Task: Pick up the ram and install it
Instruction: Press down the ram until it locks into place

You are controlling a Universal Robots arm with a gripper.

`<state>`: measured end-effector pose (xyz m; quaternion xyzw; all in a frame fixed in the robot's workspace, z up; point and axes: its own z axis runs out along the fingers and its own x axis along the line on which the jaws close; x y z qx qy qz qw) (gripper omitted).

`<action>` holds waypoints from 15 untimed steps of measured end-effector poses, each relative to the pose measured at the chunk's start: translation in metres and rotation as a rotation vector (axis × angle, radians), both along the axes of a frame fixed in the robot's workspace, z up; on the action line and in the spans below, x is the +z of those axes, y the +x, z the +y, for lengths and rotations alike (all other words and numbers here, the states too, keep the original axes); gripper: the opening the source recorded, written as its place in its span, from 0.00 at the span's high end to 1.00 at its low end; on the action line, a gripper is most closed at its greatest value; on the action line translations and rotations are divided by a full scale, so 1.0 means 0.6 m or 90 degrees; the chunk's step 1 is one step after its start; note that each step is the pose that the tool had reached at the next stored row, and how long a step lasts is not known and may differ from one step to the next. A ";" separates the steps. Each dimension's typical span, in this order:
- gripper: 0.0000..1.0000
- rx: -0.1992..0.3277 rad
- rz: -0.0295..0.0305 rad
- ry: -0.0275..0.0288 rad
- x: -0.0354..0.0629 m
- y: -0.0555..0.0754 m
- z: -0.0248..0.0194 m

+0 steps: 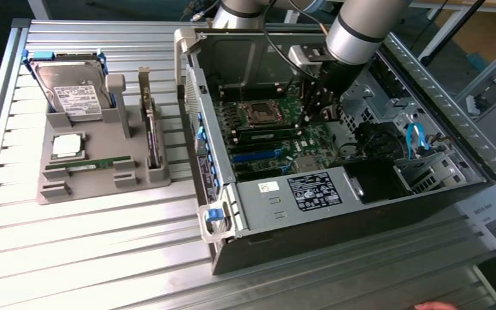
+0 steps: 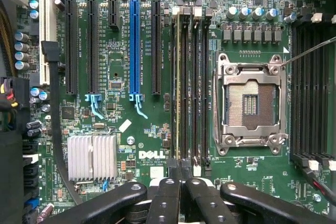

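The end effector (image 2: 180, 182), fingers drawn together and empty, hovers inside the open computer case (image 1: 343, 194) over the motherboard's memory slots (image 2: 191, 87), while the ram (image 1: 88, 164) already stands in one of them, so picking up looks done.

My outside camera looks down from high up, far back, at the worktop (image 1: 84, 239) and the open computer (image 1: 334, 161). My wrist camera looks straight down, close, at the green board (image 2: 131, 145) inside. Both see that board.
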<state>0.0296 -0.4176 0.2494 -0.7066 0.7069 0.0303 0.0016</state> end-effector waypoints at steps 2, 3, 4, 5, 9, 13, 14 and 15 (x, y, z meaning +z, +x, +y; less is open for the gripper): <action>0.90 0.000 -0.0001 0.0002 0.001 0.000 0.0001; 0.90 0.000 0.0000 0.0002 0.001 0.000 0.0001; 0.90 0.000 0.0000 0.0002 0.001 0.000 0.0001; 0.90 0.000 0.0000 0.0002 0.001 0.000 0.0001; 0.90 0.000 0.0000 0.0000 0.002 -0.001 0.0000; 0.90 0.000 0.0000 0.0000 0.001 -0.008 0.0000; 0.90 0.000 0.0000 0.0001 0.001 -0.011 0.0000; 0.90 0.000 0.0000 0.0001 0.001 -0.013 0.0000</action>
